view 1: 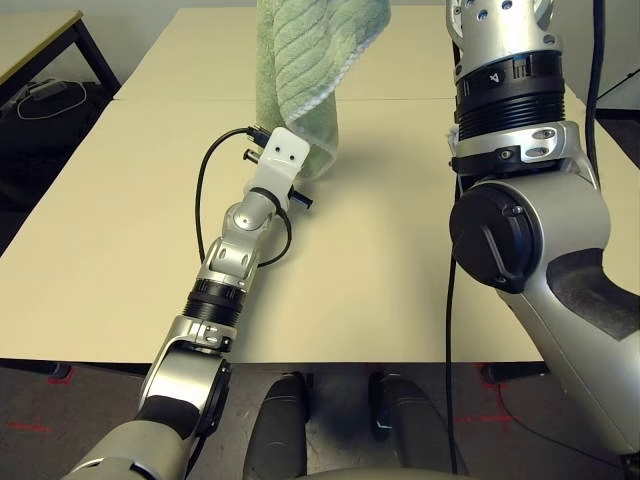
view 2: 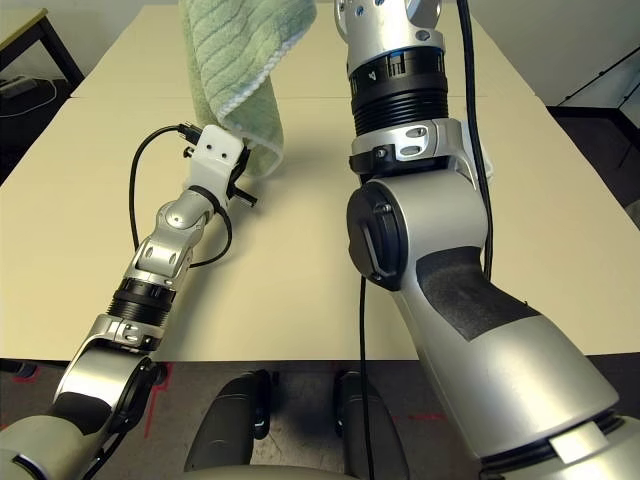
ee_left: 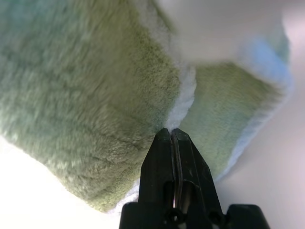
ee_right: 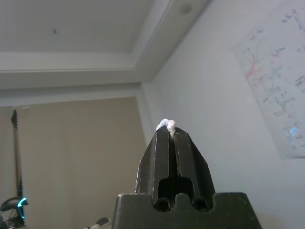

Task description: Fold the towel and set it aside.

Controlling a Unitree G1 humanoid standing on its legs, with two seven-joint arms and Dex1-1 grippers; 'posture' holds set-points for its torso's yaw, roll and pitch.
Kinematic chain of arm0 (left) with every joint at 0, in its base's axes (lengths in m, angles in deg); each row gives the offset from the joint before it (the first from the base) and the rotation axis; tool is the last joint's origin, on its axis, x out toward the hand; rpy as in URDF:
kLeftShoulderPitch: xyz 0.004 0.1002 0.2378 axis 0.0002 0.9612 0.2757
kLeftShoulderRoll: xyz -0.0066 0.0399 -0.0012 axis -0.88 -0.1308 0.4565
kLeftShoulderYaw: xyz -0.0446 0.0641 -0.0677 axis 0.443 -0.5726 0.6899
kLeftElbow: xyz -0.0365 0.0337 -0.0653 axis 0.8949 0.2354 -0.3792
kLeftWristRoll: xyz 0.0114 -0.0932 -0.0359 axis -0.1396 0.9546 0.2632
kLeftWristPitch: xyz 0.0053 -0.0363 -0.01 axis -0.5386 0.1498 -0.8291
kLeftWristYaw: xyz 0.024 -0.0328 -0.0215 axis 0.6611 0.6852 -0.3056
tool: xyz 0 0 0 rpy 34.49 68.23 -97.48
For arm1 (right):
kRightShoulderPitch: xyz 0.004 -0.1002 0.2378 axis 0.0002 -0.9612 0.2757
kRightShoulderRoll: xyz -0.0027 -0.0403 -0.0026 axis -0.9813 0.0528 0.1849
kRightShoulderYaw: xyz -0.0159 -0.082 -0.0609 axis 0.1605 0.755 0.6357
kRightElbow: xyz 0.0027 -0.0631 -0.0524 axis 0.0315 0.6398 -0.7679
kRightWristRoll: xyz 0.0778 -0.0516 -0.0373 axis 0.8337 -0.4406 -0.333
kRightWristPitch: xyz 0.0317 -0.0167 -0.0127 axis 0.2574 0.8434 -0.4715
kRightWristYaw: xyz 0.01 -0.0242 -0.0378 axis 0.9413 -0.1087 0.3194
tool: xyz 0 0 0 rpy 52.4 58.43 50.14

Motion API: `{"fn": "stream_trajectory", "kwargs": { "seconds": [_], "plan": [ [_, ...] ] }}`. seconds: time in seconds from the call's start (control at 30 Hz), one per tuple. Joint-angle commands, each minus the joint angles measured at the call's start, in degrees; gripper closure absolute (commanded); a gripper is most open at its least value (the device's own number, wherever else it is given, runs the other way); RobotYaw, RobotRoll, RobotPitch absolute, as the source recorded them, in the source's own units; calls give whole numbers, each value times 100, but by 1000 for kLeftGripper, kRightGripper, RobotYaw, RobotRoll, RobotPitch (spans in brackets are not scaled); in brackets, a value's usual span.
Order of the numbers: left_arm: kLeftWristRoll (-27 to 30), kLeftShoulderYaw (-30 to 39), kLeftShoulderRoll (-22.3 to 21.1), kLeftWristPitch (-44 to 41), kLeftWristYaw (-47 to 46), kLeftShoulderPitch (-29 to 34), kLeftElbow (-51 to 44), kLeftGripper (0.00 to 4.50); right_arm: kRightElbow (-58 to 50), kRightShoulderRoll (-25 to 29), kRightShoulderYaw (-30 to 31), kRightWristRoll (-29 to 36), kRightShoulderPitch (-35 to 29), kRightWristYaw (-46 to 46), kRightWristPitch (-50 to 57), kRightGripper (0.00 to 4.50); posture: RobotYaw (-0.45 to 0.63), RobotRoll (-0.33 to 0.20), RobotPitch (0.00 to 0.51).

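Now the towel [view 1: 300, 60] hangs above the table [view 1: 120, 220]. Left gripper [ee_left: 172, 131] jaws clamped on its white edge. Right gripper [ee_right: 167, 128] jaws pinch its top corner.

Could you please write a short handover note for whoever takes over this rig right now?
Left gripper: shut on the white stitched edge of the towel, low on the hanging cloth.
Right gripper: shut on the towel, raised high; a bit of its edging shows at the tips.
The towel hangs from the raised right arm above the table.
Done: towel lifted, both grips on.
Left: make the fold, then set the towel aside.
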Motion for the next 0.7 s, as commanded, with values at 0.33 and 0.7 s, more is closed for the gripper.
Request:
{"fn": "stream_trajectory", "kwargs": {
  "seconds": [0.33,0.7],
  "plan": [
    [852,616,-624,-654,1047,921,-1707,4435,866,683,0,-528,-215,240,-508,4500,129,0,147],
    [1259,1325,-1267,-1114,1181,1293,-2138,4435,548,1053,198,-960,-1197,350,-418,4500,125,0,164]
  ]
}}
